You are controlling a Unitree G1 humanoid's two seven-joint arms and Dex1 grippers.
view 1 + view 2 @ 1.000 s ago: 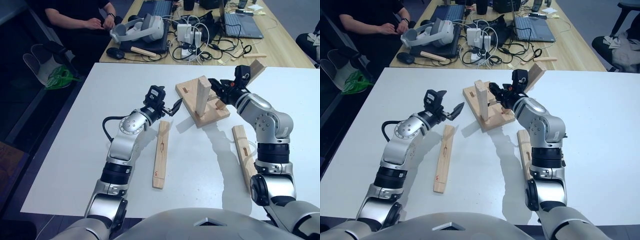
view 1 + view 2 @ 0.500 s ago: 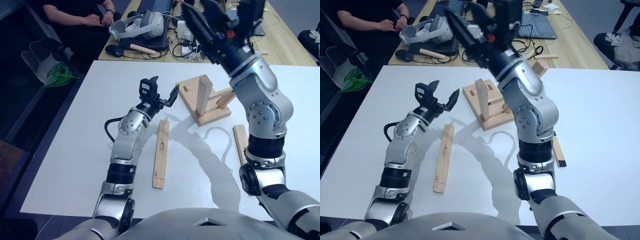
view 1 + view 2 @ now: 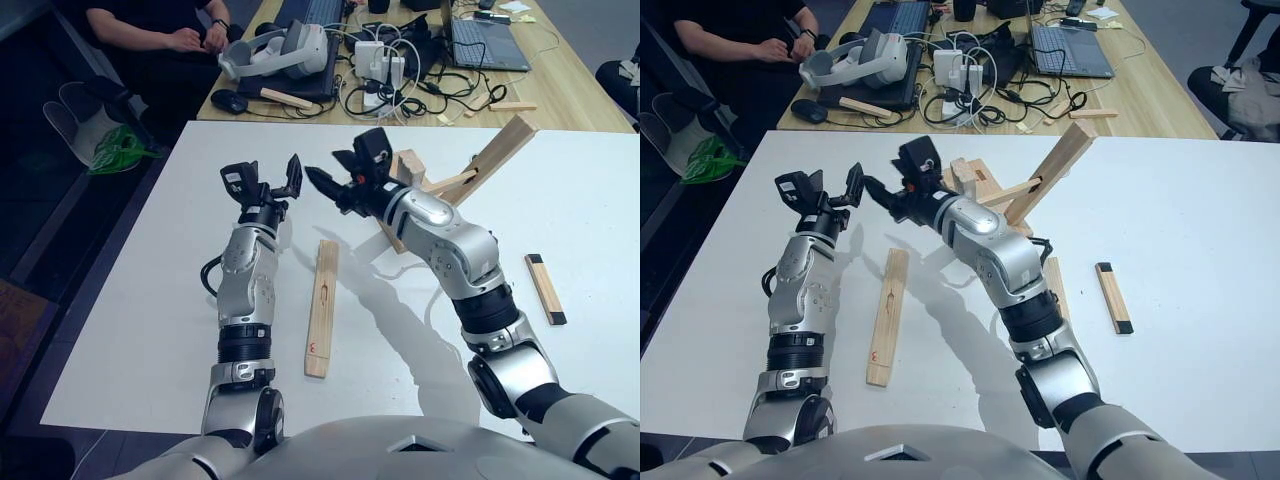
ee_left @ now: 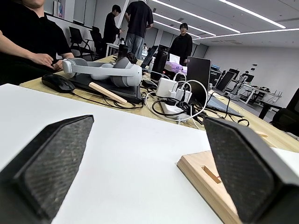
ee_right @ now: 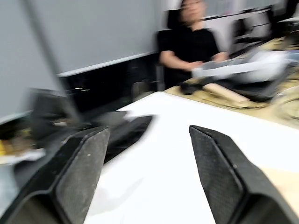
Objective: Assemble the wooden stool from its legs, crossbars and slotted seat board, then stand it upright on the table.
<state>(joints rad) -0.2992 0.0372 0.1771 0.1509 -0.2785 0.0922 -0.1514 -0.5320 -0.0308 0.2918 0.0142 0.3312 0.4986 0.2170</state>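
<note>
The slotted seat board lies at the table's far middle, with an upright leg partly hidden behind my right arm. A second leg leans up from it to the right over a thin crossbar. One loose leg lies flat on the near left and another lies under my right arm. My left gripper hovers open and empty left of the board, whose corner shows past its fingers. My right gripper is open and empty, close beside the left one.
A short wooden piece with dark ends lies on the right of the white table. Behind the table's far edge a wooden desk holds laptops, cables, a headset and a mouse; a person sits at its left end.
My right arm has swung down from high above the board to the left, ending next to the left gripper. The left gripper has shifted back and to the left.
</note>
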